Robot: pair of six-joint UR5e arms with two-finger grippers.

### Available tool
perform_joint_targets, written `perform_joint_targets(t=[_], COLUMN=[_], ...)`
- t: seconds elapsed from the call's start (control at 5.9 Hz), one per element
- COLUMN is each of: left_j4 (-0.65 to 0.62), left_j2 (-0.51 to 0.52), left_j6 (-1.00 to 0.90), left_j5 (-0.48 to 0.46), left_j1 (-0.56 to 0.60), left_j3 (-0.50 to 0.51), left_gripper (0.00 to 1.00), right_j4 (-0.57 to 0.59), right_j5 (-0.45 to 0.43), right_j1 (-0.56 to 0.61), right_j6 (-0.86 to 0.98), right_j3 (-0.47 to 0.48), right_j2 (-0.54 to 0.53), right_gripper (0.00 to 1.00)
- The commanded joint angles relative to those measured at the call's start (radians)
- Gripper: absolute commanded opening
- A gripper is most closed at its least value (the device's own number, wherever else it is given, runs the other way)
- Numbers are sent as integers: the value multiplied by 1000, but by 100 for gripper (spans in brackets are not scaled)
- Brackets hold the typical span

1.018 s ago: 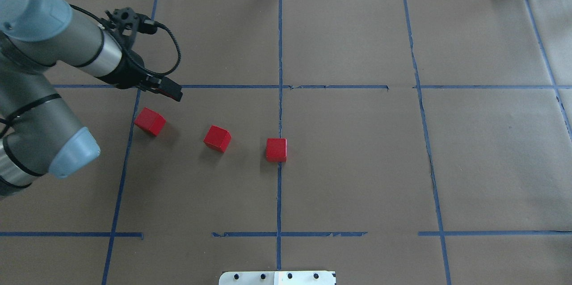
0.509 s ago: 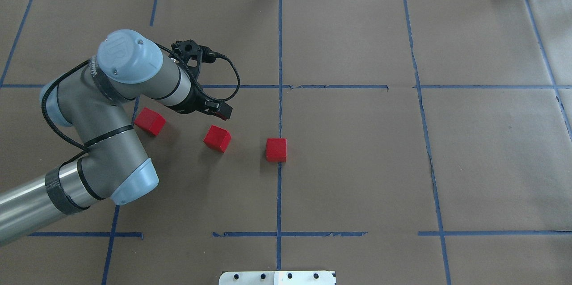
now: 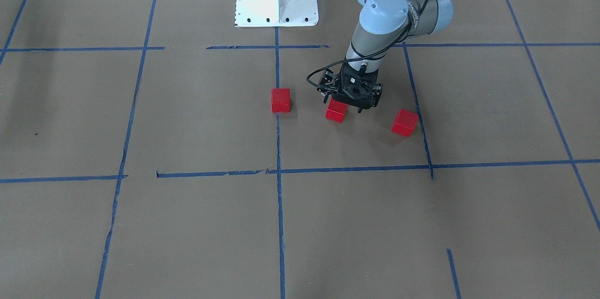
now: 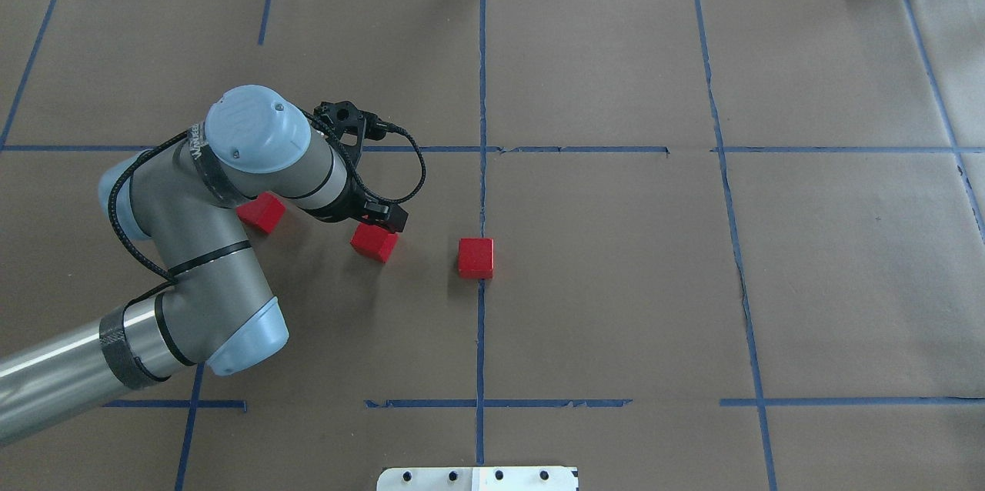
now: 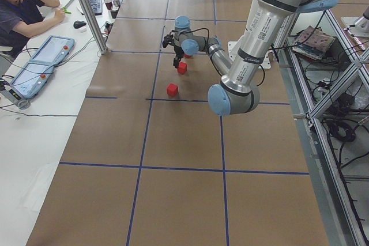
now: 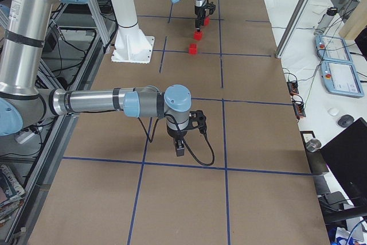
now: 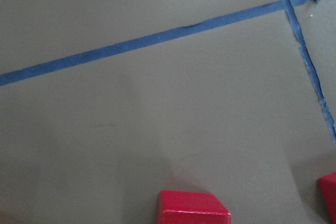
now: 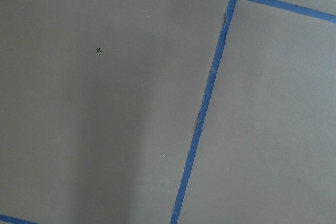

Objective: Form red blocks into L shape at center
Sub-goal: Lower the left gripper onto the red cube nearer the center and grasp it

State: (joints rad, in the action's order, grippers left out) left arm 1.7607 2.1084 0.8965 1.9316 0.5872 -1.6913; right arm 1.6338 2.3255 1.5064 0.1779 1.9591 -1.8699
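Blocks: three, none touching another, in a loose row on the brown counter [image 4: 616, 283]. All positions are taken from the middle blue tape line [image 4: 482, 337].

The first red block [image 4: 475, 258] sits on that line, most of its body on the robot's left side of it. The second red block [image 4: 375, 242] lies near the line on the same side, turned slightly askew. The third red block [image 4: 261, 212] lies farther from the line, well apart from the second. In the overhead view it is partly hidden under the left arm [image 4: 254, 145]. The blocks form no L shape.

The left arm reaches in from the robot's left side of the line, wrist pointing down. The left jaws hang directly over the second red block; contact cannot be confirmed. In the front-facing view two dark tips show spread at the tool's lower edge, so the left jaws read as released, grasping nothing.

The right arm [image 6: 172, 104] stands well off the line on the robot's right side, tool pointing down at the counter. The right jaws appear only in a side view, so whether they are released or clenched cannot be told.
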Motion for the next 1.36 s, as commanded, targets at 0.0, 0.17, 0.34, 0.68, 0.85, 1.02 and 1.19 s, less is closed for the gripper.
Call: perform_joint_targets(t=[0.0, 0.17, 0.34, 0.68, 0.85, 1.02, 1.19], left_j4=[-3, -3, -3, -4, -6, -35, -150], left_j2=[10, 19, 50, 56, 54, 68, 141], left_j6=[13, 15, 16, 15, 15, 15, 18], left_j5=[-2, -29, -49, -49, -49, -45, -42], left_j1=[-19, -35, -50, -50, -50, -15, 12], left_j3=[24, 47, 92, 111, 110, 107, 108], left_gripper=[100, 100, 100, 63, 35, 27, 27], right_j4=[0, 0, 0, 0, -2, -2, -2], right_j5=[0, 2, 0, 0, 2, 2, 2], right_j1=[0, 0, 0, 0, 0, 0, 0], right_j6=[0, 0, 2, 2, 2, 2, 2], right_j3=[0, -5, -11, -11, -9, -11, -9], right_j2=[0, 0, 0, 0, 0, 0, 0], right_gripper=[100, 100, 100, 100, 100, 100, 100])
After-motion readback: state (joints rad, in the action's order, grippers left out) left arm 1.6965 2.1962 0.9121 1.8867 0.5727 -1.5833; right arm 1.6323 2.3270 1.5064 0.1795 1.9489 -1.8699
